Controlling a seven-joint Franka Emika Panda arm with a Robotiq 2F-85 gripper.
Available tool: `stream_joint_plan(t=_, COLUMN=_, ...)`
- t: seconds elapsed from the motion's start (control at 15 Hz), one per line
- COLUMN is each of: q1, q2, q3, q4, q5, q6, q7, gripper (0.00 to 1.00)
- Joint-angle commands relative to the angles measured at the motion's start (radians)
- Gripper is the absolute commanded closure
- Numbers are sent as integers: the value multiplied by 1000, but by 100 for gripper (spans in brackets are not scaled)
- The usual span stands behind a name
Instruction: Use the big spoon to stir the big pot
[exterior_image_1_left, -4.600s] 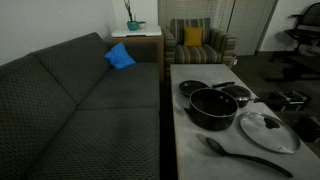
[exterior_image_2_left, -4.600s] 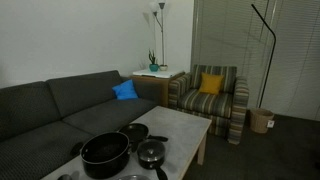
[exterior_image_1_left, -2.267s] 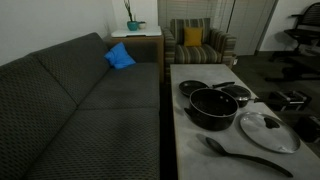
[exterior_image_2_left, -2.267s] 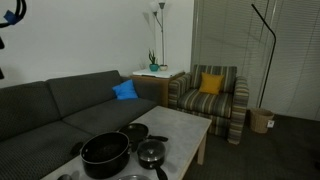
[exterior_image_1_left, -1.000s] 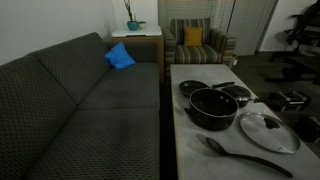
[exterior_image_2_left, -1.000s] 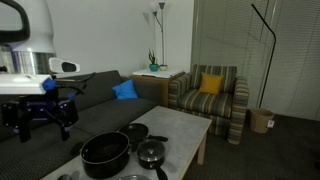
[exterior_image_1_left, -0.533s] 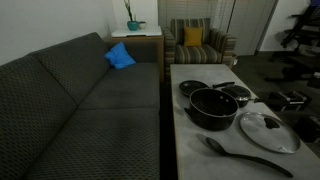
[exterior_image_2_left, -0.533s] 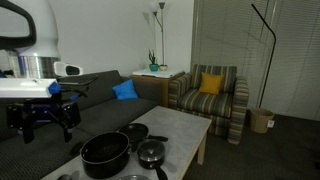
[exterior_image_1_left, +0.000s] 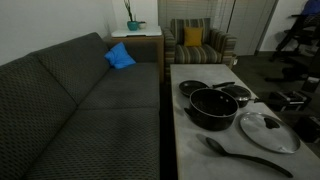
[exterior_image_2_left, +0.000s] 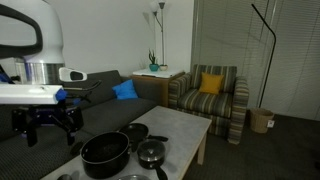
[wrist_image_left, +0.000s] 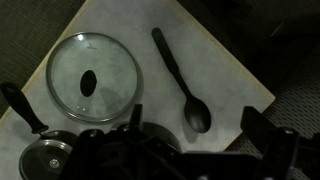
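Note:
The big spoon (exterior_image_1_left: 243, 154) lies flat on the white table near its front edge, and in the wrist view (wrist_image_left: 181, 80) its bowl points toward me. The big pot (exterior_image_1_left: 212, 107) stands mid-table and also shows in an exterior view (exterior_image_2_left: 105, 153). My gripper (exterior_image_2_left: 45, 124) hangs open and empty above the table end, clear of the pot. In the wrist view the open gripper (wrist_image_left: 197, 137) is high above the spoon's bowl, and its body hides most of the pot.
A round glass lid (exterior_image_1_left: 268, 131) (wrist_image_left: 95, 77) lies beside the spoon. Two smaller black pans (exterior_image_1_left: 195, 88) (exterior_image_1_left: 236, 93) stand behind the pot. A grey sofa (exterior_image_1_left: 80, 110) runs along the table. A striped armchair (exterior_image_2_left: 212, 97) stands beyond its far end.
The arm has come into the exterior view from the left side and moved a little right and down over the table end. Pots, lid and spoon have not moved.

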Motion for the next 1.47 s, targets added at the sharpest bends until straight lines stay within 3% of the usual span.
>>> stream_joint_plan(t=0.0, q1=-71, q2=134, q3=40, q4=86, q5=10, q6=49, q7=-94, gripper=0)
stream_joint_plan(t=0.2, q1=-95, q2=227, q3=51, q4=149, q5=-50, q6=36, q7=-186, gripper=0)
stream_joint_plan(t=0.6, q1=-61, q2=411, q3=16, q4=313, q5=-173, q6=-62, q7=-225, gripper=0)
stream_joint_plan(t=0.67, q1=-69, q2=364, q3=31, q4=249, q5=-159, q6=-17, q7=-196, gripper=0)
stream_joint_plan(t=1.07, q1=-62, q2=383, q3=30, q4=265, q5=-170, q6=-14, q7=-195, gripper=0)
stream_joint_plan(t=1.2, q1=1, q2=399, q3=-13, q4=260, q5=-222, q6=2, q7=-162, gripper=0)
stream_joint_plan(t=1.4, q1=35, q2=447, q3=-21, q4=257, q5=-280, q6=18, q7=-146, gripper=0)
